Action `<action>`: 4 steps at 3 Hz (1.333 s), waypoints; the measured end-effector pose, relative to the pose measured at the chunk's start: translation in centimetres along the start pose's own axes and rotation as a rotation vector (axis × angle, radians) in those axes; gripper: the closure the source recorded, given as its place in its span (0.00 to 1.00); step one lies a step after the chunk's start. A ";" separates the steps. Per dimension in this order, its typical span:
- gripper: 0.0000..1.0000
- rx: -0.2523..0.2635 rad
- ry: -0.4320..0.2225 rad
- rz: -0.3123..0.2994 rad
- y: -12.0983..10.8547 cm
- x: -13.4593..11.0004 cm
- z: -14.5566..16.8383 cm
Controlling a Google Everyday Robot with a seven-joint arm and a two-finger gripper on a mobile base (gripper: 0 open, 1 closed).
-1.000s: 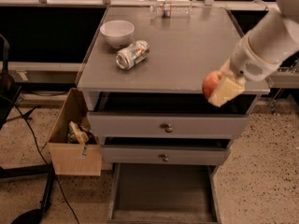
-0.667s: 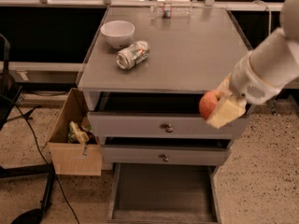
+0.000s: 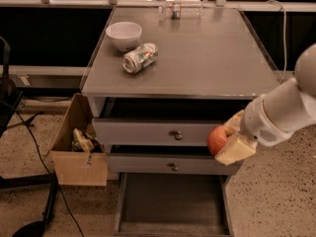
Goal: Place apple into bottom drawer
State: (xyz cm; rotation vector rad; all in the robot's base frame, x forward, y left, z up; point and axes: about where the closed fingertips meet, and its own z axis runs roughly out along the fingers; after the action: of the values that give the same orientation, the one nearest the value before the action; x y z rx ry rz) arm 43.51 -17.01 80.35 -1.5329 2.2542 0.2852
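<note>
The red-orange apple (image 3: 217,139) is held in my gripper (image 3: 228,141), in front of the right end of the two knobbed drawer fronts. The gripper's cream fingers (image 3: 236,149) are shut on it from the right, and the white arm reaches in from the right edge. The bottom drawer (image 3: 170,201) is pulled out below, a wide shallow tray with a dark floor. The apple hangs above the drawer's right side, well clear of its floor.
On the grey cabinet top (image 3: 207,58) stand a white bowl (image 3: 124,34) and a crushed can (image 3: 140,58). A brown cardboard box (image 3: 79,144) with scraps sits left of the cabinet. Cables and a dark stand base lie on the floor at the left.
The gripper with the apple has moved down, from the level of the cabinet top's front edge to in front of the drawer fronts.
</note>
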 end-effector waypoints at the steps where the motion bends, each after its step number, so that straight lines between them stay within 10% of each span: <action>1: 1.00 0.012 -0.055 0.006 0.3 2.1 3.6; 4: 1.00 0.080 -0.071 -0.069 -0.9 2.0 4.6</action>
State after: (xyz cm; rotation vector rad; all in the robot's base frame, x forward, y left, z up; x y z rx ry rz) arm 44.61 -17.31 75.41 -1.5320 2.1275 0.2235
